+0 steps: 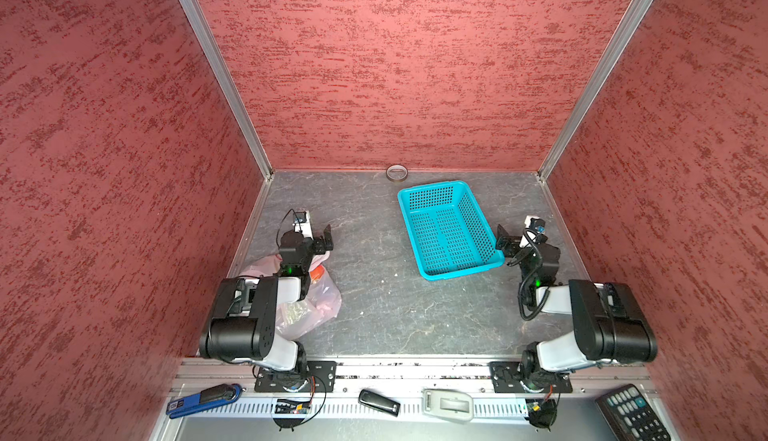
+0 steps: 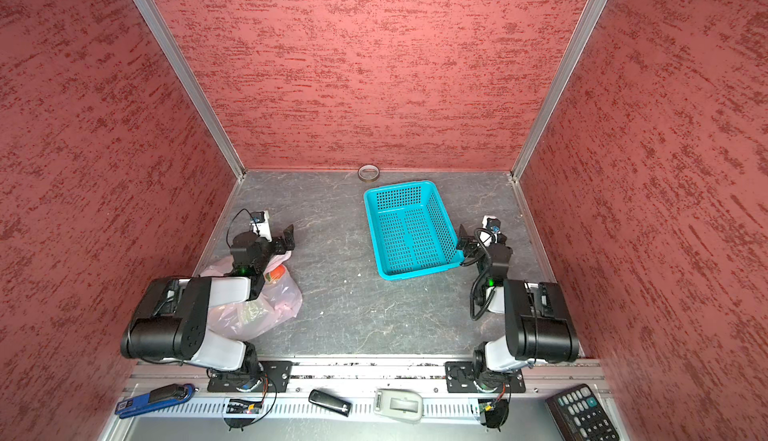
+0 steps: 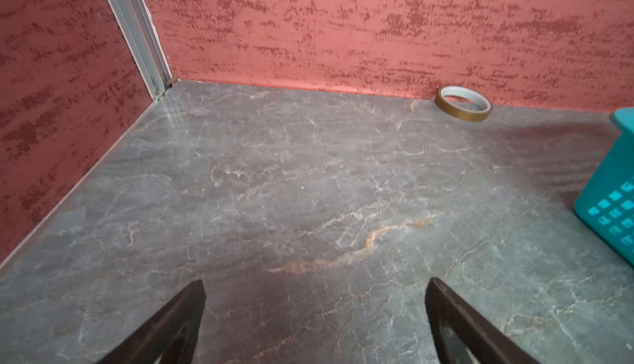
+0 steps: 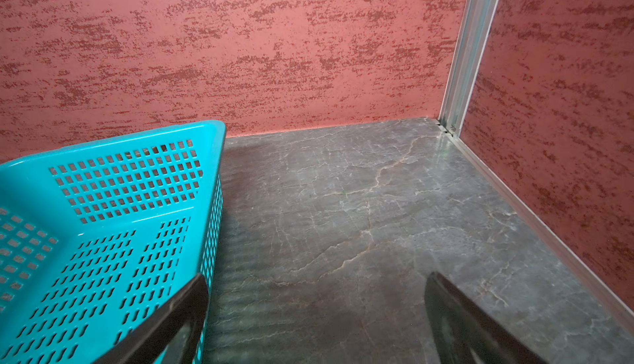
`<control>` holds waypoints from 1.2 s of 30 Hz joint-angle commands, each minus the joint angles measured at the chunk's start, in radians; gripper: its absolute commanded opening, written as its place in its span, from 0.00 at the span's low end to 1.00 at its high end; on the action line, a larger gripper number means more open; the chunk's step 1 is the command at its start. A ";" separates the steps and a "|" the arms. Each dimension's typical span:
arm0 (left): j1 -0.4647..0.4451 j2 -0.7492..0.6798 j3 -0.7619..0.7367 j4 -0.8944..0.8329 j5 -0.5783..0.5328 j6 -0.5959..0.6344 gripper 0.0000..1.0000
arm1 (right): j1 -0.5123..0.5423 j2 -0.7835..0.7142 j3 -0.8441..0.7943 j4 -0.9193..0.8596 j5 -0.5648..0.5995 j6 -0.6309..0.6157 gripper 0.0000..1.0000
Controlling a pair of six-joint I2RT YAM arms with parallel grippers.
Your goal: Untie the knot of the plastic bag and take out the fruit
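The pale pink plastic bag (image 1: 324, 299) (image 2: 284, 299) lies at the near left of the table, partly under my left arm. Fruit shows dimly through the plastic: an orange one (image 1: 318, 272) (image 2: 277, 273) and a pale greenish shape (image 1: 296, 314). The knot is hidden behind the arm. My left gripper (image 1: 326, 237) (image 2: 289, 236) (image 3: 315, 283) hangs open just beyond the bag, over bare table. My right gripper (image 1: 505, 240) (image 2: 465, 243) (image 4: 317, 278) is open and empty beside the basket's near right corner.
A teal perforated basket (image 1: 432, 187) (image 2: 399, 187) (image 3: 617, 187) (image 4: 113, 139) stands right of centre with nothing in it. A tape roll (image 1: 397, 172) (image 2: 368, 172) (image 3: 463, 103) lies against the back wall. A stapler (image 1: 203, 399) and a remote (image 1: 631, 414) rest on the front rail.
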 commanded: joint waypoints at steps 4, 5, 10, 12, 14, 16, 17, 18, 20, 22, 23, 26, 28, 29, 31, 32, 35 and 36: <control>0.009 -0.152 0.106 -0.298 0.072 -0.005 1.00 | 0.008 -0.182 0.183 -0.449 0.056 0.022 0.99; 0.008 -0.174 0.122 -0.346 0.084 -0.011 1.00 | 0.017 -0.200 0.223 -0.529 0.062 0.023 0.99; 0.003 -0.253 0.215 -0.559 0.127 -0.105 1.00 | 0.122 -0.224 0.423 -0.868 0.064 0.048 0.99; -0.006 -0.274 0.250 -0.627 0.135 -0.156 1.00 | 0.207 -0.199 0.506 -0.975 0.084 0.056 0.99; -0.026 -0.283 0.280 -0.701 0.131 -0.198 1.00 | 0.302 -0.150 0.589 -1.067 0.110 0.081 0.99; -0.047 -0.289 0.297 -0.753 0.138 -0.242 1.00 | 0.398 -0.085 0.678 -1.147 0.113 0.124 0.99; -0.054 -0.289 0.300 -0.767 0.151 -0.267 1.00 | 0.435 -0.049 0.713 -1.175 0.109 0.141 0.99; -0.062 -0.289 0.301 -0.776 0.169 -0.301 1.00 | 0.481 -0.011 0.753 -1.206 0.108 0.152 0.99; -0.088 -0.290 0.306 -0.789 0.186 -0.343 1.00 | 0.563 0.077 0.829 -1.258 0.119 0.163 0.99; -0.119 -0.298 0.308 -0.790 0.198 -0.385 1.00 | 0.624 0.158 0.910 -1.317 0.108 0.180 0.99; -0.131 -0.300 0.307 -0.786 0.209 -0.400 1.00 | 0.648 0.192 0.942 -1.340 0.103 0.184 0.99; -0.160 -0.299 0.315 -0.781 0.239 -0.439 1.00 | 0.716 0.288 1.036 -1.417 0.110 0.190 0.99; -0.178 -0.300 0.317 -0.776 0.240 -0.458 1.00 | 0.749 0.334 1.074 -1.452 0.133 0.199 0.99; -0.186 -0.302 0.317 -0.776 0.238 -0.464 1.00 | 0.758 0.351 1.086 -1.462 0.138 0.204 0.99; -0.200 -0.306 0.318 -0.772 0.234 -0.477 1.00 | 0.772 0.388 1.113 -1.496 0.151 0.226 0.97; -0.206 -0.306 0.318 -0.770 0.235 -0.483 1.00 | 0.775 0.404 1.126 -1.512 0.159 0.235 0.94; -0.221 -0.305 0.316 -0.774 0.228 -0.491 1.00 | 0.780 0.443 1.152 -1.546 0.166 0.256 0.83; -0.225 -0.305 0.314 -0.776 0.222 -0.493 1.00 | 0.781 0.455 1.160 -1.555 0.171 0.260 0.80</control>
